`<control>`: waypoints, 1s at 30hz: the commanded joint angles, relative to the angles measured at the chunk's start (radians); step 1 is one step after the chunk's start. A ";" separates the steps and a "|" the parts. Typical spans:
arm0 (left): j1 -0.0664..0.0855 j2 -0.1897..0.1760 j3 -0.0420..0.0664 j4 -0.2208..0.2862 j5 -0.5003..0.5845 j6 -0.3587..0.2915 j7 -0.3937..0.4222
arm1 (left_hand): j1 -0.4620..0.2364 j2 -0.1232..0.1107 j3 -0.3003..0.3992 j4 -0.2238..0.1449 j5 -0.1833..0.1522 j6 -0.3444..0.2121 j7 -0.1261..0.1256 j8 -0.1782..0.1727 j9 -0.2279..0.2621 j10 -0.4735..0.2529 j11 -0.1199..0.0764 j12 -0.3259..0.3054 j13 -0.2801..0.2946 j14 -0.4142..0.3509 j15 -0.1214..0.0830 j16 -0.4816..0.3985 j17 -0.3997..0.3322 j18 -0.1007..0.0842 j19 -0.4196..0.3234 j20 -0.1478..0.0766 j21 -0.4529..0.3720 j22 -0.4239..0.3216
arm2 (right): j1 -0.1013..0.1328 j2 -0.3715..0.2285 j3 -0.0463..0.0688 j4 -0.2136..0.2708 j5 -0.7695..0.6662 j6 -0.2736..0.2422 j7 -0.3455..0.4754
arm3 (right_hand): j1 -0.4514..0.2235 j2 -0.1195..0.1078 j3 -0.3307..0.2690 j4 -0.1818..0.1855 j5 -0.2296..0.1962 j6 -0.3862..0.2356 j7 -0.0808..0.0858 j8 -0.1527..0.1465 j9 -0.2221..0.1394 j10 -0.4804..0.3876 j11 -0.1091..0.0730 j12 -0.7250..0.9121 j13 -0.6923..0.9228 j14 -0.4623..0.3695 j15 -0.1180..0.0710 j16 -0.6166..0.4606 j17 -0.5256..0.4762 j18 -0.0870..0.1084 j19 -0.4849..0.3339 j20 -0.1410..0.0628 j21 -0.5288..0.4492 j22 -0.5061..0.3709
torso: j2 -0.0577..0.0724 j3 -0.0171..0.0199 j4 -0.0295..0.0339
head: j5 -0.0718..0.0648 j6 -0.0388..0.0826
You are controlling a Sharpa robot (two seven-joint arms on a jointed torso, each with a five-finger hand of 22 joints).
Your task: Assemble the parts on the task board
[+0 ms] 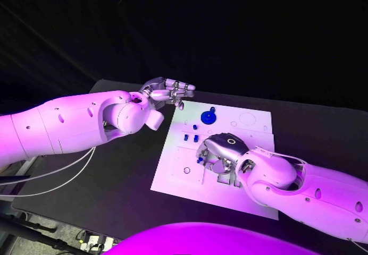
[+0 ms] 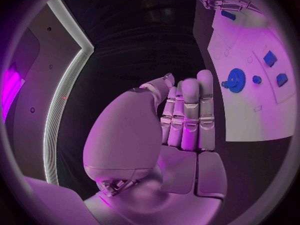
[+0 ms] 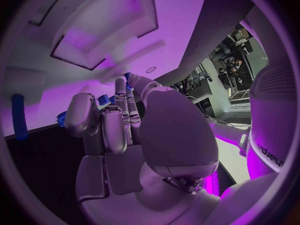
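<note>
Strong magenta light, dark surroundings, fisheye bending at wrist-view edges.

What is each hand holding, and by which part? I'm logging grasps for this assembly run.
The left hand holds nothing. The right hand is down on the task board among blue parts; it most likely grips one.
</note>
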 commanded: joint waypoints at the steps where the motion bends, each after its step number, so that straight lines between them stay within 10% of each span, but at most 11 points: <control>1: 0.001 0.003 0.001 0.001 -0.002 0.018 0.003 | 0.004 0.003 0.000 -0.004 0.000 -0.005 0.005 -0.003 -0.001 -0.008 -0.002 0.005 0.001 -0.006 -0.001 -0.003 -0.001 0.012 -0.004 0.001 -0.003 -0.001 | -0.001 0.004 -0.001 0.000 -0.016 0.025 -0.005 | -0.006 0.002 0.006 0.002 0.007 0.003 0.002 0.002 0.002 0.003 0.003 -0.005 -0.002 0.046 -0.009 0.004 0.002 -0.008 0.008 0.002 0.006 0.021 | 0.001 -0.0001 0.0001 | 0.001 0.000; 30: 0.001 0.004 0.001 -0.002 -0.002 0.019 0.003 | 0.004 0.003 0.000 -0.004 0.000 -0.005 0.005 -0.003 -0.001 -0.008 -0.002 0.005 0.001 -0.006 -0.001 -0.003 -0.001 0.012 -0.004 0.001 -0.003 -0.001 | -0.004 0.015 -0.004 -0.012 -0.029 0.042 -0.039 | -0.064 -0.040 -0.043 0.018 0.017 -0.084 0.044 -0.048 -0.021 -0.085 0.043 -0.055 -0.016 0.041 0.024 0.007 -0.003 -0.002 -0.011 0.027 -0.038 0.007 | 0.000 0.0004 0.0004 | 0.003 -0.006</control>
